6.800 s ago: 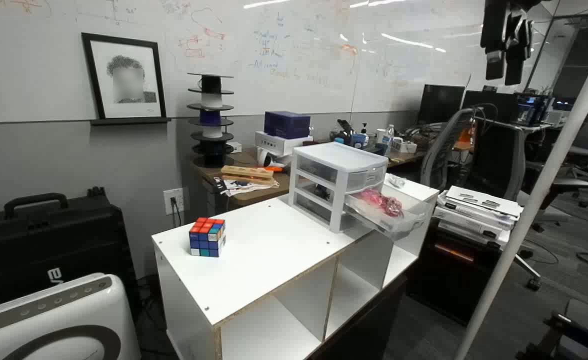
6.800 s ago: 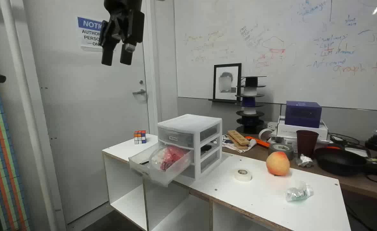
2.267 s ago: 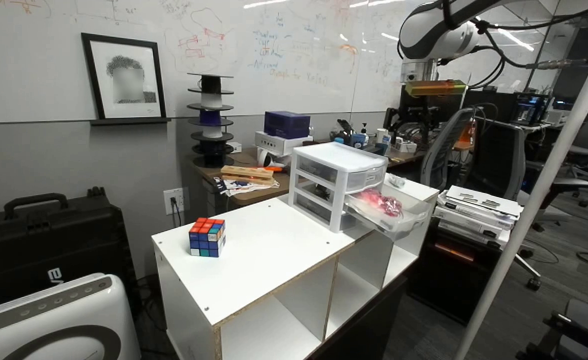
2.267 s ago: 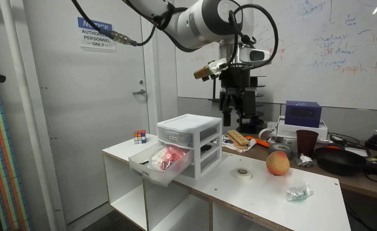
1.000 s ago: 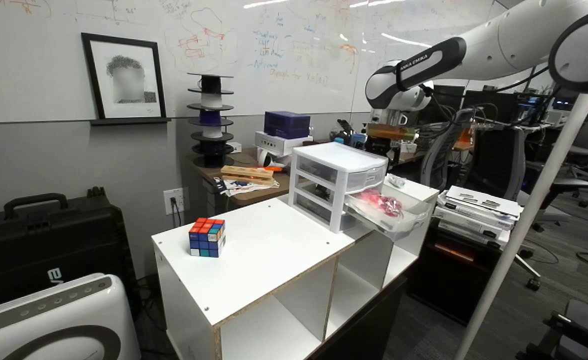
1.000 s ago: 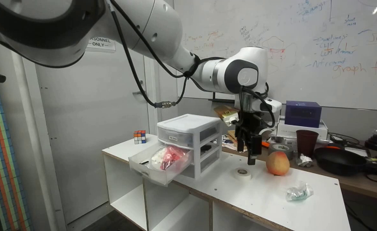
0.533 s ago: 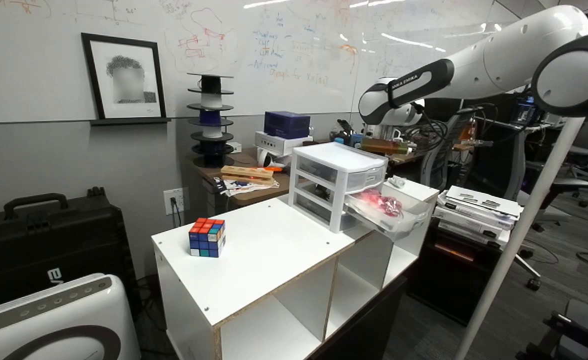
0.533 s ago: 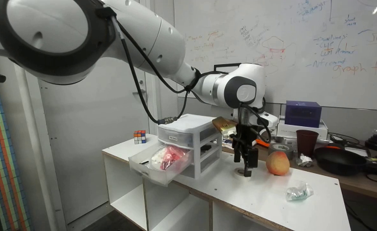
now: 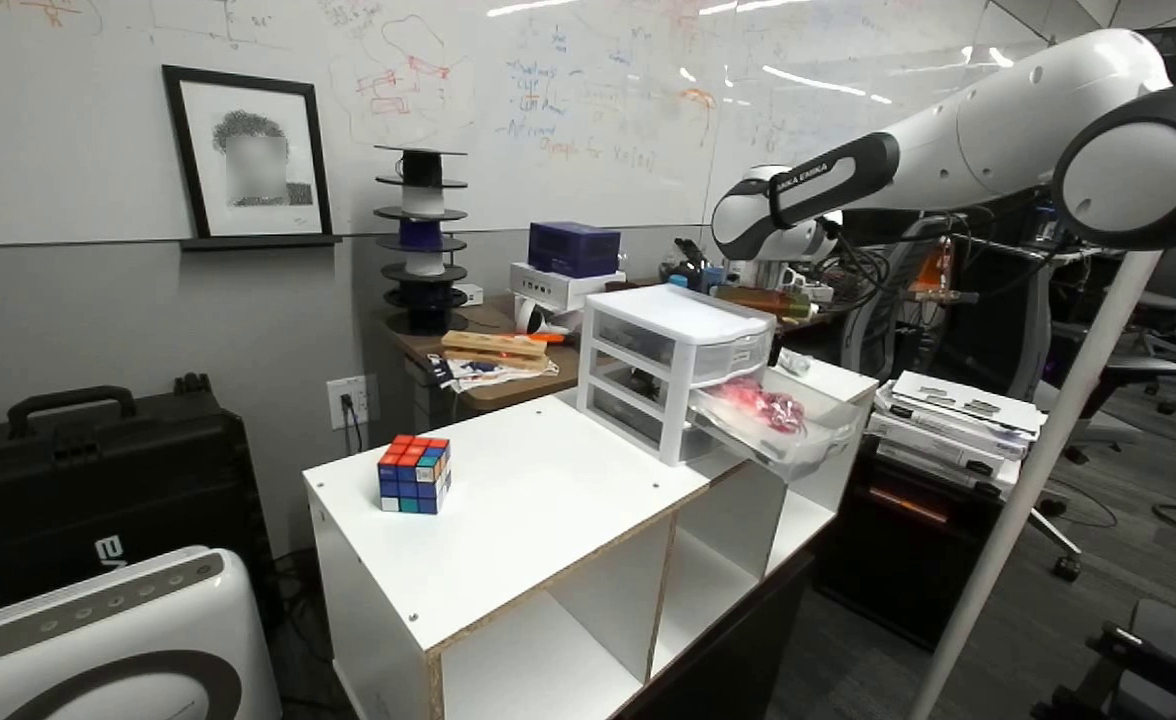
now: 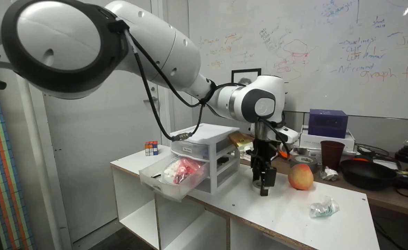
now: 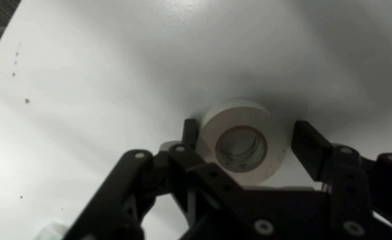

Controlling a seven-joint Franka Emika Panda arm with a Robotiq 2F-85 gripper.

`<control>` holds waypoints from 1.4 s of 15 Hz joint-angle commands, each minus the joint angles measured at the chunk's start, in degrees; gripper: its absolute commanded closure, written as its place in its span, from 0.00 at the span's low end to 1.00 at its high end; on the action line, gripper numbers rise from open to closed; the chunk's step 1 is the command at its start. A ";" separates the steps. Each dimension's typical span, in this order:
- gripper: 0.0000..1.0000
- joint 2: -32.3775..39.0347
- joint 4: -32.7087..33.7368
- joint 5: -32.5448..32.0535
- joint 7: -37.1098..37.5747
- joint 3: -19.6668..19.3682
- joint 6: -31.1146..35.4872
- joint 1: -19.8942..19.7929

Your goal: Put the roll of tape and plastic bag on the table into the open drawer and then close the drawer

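The white roll of tape (image 11: 276, 143) lies flat on the white table (image 10: 294, 222), right of the drawer unit; it also shows in an exterior view (image 10: 256, 188). My gripper (image 11: 244, 133) is open and low, one finger on each side of the roll. The left finger is close to the roll; a gap shows at the right finger. The clear crumpled plastic bag (image 10: 323, 208) lies further right; it also shows in an exterior view (image 9: 794, 362) and at the wrist view's lower left edge (image 11: 51, 232). The pulled-out drawer (image 10: 176, 191) holds a pink-and-white bag and sits below the shut top drawer.
The white three-drawer unit (image 10: 204, 133) stands left of my gripper, close to the arm. A peach (image 10: 300, 177) lies to the right, near the back edge. A Rubik's cube (image 9: 414, 475) is at the table's far end. A cluttered dark desk (image 10: 360, 196) runs behind.
The arm has come in from above and moved down to the table. In the last second my gripper has lowered around the roll of tape. The objects have not moved.
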 commanded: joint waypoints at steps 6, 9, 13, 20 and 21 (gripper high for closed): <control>0.66 -6.58 -7.42 -2.93 2.76 -2.90 -1.72 3.10; 0.66 -12.88 -14.38 -3.03 2.02 -2.61 -2.67 3.88; 0.66 -23.17 -24.19 -4.32 2.10 -3.21 -2.49 6.01; 0.66 -41.91 -41.56 -9.24 2.19 -3.86 -1.82 8.16; 0.66 -44.67 -44.36 -10.13 0.72 -3.50 -1.21 8.31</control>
